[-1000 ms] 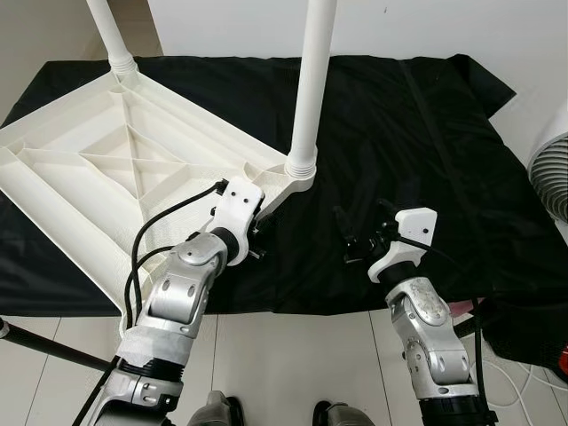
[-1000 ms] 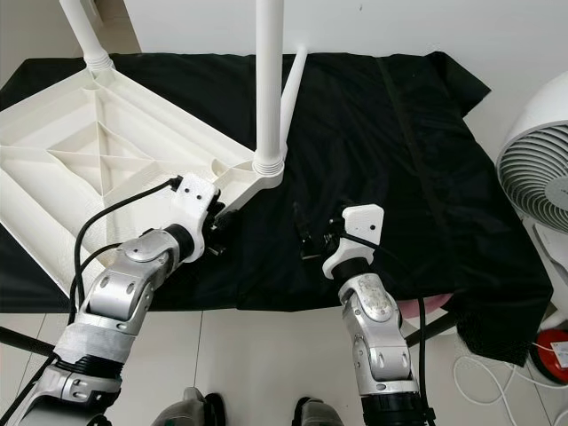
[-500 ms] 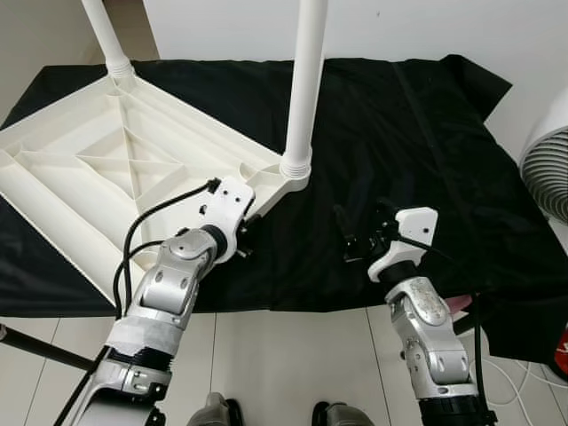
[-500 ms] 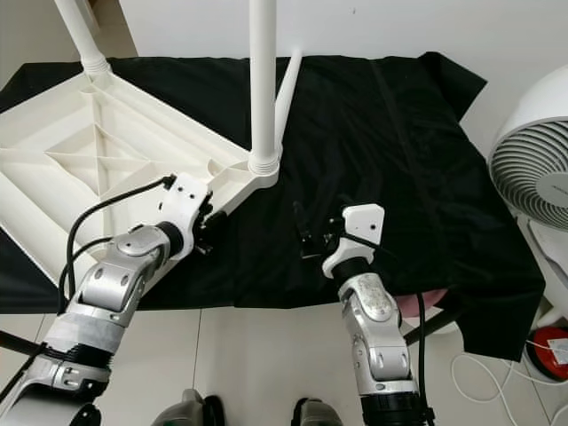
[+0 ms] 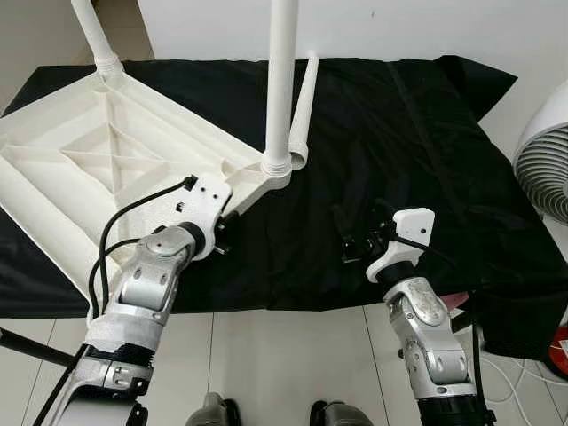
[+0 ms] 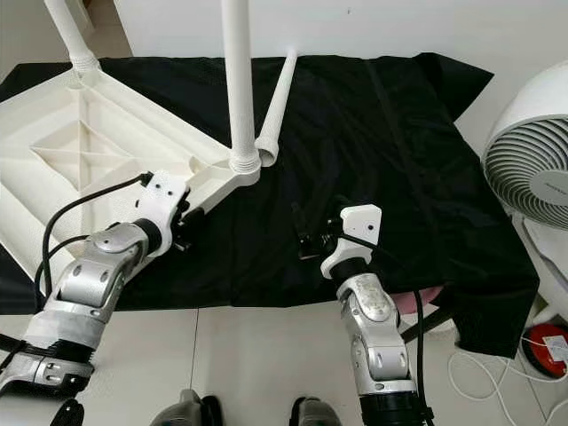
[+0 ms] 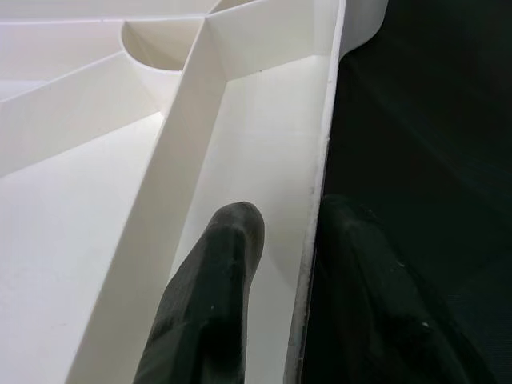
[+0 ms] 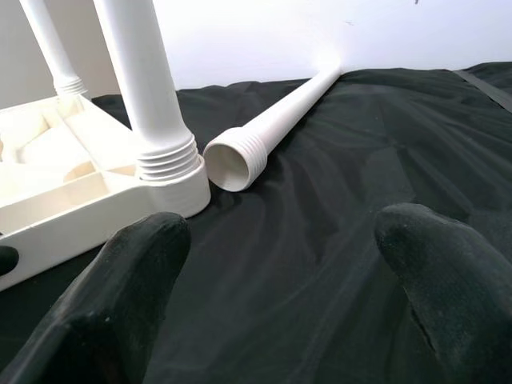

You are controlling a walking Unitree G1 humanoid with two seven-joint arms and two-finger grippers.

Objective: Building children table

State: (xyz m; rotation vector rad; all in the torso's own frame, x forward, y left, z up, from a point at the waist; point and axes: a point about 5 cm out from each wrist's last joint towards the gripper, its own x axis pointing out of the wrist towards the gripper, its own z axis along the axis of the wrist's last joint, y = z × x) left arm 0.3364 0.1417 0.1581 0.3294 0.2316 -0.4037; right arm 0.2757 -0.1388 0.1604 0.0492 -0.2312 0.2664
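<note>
The white table top (image 5: 106,160) lies upside down on a black cloth (image 5: 417,160). Two white legs stand screwed into it: one at the near corner (image 5: 281,80) and one at the far corner (image 5: 93,35). A loose leg (image 5: 303,98) lies on the cloth just behind the near corner, its threaded end (image 8: 234,164) facing me. My left gripper (image 5: 222,235) is partly open around the table top's rim, one finger (image 7: 216,288) inside the wall and one outside. Above the cloth to the right of the corner, my right gripper (image 5: 359,231) hovers open with nothing in it.
A white fan (image 6: 532,151) stands at the right edge of the cloth. A white cable and a red object (image 6: 546,346) lie on the tiled floor at the lower right. A black rod (image 5: 27,342) crosses the floor at the lower left.
My left gripper and the table top's near corner have shifted left. The loose leg now shows from behind the standing leg. The right gripper has stayed put.
</note>
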